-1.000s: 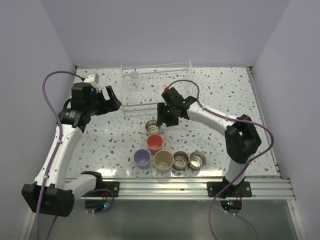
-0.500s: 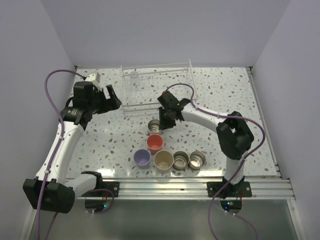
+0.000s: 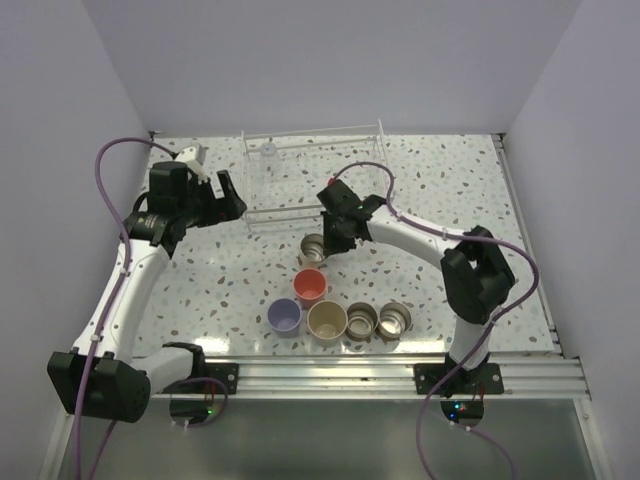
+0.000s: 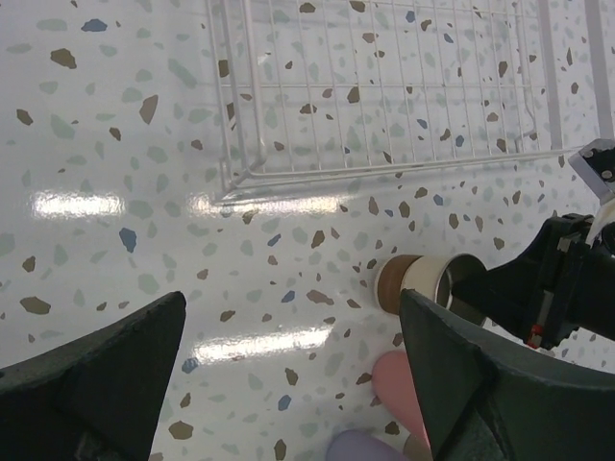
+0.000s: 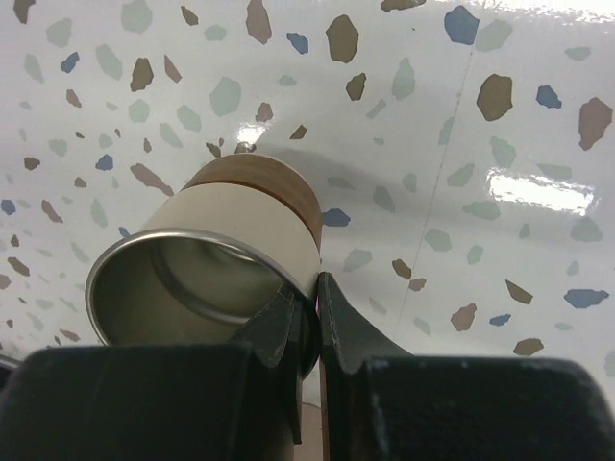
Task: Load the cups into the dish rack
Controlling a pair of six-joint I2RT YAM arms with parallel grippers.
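- While the right gripper is clenched on a steel cup, its two fingers pinch the cup's wall at the rim.
- That cup is tipped off upright. Its open mouth faces back toward the right wrist and its tan base points away, toward the speckled worktop; whether the base touches the worktop cannot be told.
- Seen from above, the held cup sits just in front of the dish rack, outside it, with the right gripper at its right side.
- From the left wrist the same cup has its axis running left to right, base to the left.
- Left gripper is spread wide and grasps nothing; it hangs near the rack's left front corner.
- Inside the rack, near the far left, stands a tiny clear cup.
- Nearer the arm bases stand the coral-red cup, lavender cup, beige cup and two more steel cups, mouths up.
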